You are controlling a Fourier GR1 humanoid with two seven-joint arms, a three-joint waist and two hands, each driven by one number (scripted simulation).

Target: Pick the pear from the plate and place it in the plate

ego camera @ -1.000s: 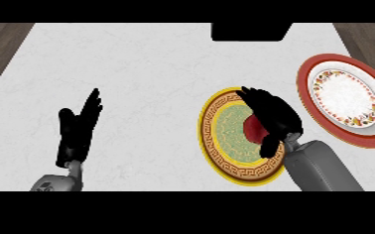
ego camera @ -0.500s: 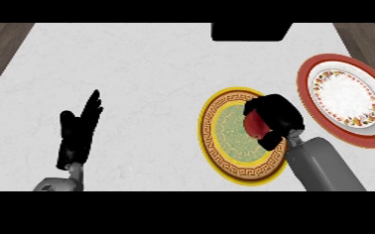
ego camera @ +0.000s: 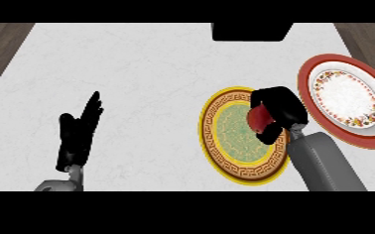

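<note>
Since half a second ago: right hand (ego camera: 277,110) curled tighter and drawn slightly toward the yellow plate's right rim, more of the red pear (ego camera: 258,120) hidden; left hand shifted hardly at all.

Now: right hand closed round the pear, fingers wrapped over its top and far side, thumb side below, only a red patch showing at the hand's left. Pear over the right part of the yellow-rimmed plate (ego camera: 219,151); lifted or touching the plate, impossible to tell. Grey forearm (ego camera: 322,163) running down to the lower right edge, crossing the plate's right rim.

Yellow-rimmed plate with gold key-pattern border and green centre, on the white counter (ego camera: 147,69), right of the middle. Red-rimmed plate (ego camera: 311,77) with white floral centre just beside it, to the upper right, cut by the view's right edge.

Left hand (ego camera: 77,136) at the lower left, open, fingers straight and pointing up, resting, well apart from both plates.

Dark block (ego camera: 251,31) at the counter's far edge.
</note>
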